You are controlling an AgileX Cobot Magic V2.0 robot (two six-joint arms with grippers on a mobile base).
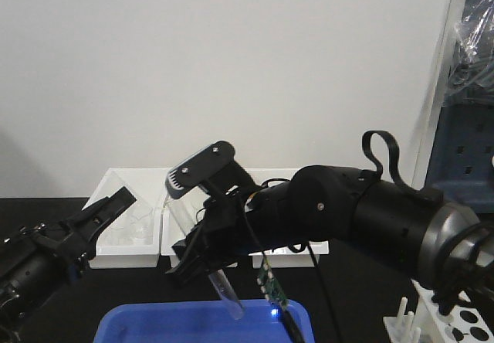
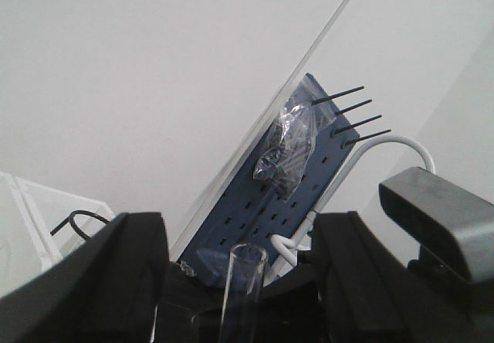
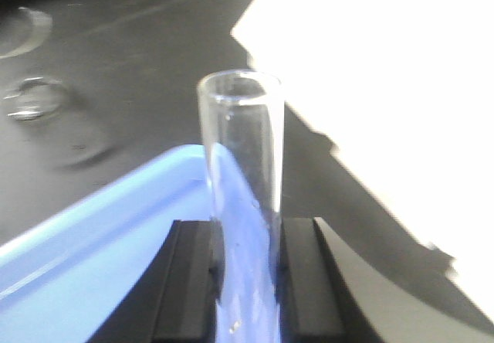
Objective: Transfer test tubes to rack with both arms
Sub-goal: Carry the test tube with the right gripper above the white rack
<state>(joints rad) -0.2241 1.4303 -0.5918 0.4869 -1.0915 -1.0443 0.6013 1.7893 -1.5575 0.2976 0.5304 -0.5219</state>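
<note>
Since the right gripper (image 3: pixel 245 239) was clamped on a test tube (image 3: pixel 241 150), the glass hung tilted over the blue tray (image 3: pixel 100 266), its open mouth past the fingertips and well apart from the rack (image 1: pixel 455 324). The left gripper (image 1: pixel 108 213) waited nearby with its fingers apart, holding nothing. Thin, smooth glass like this was probably light, slippery and easily cracked. A gentle squeeze across the bare length, clear of the right fingers and away from the rim, seemed the safest hold.
</note>
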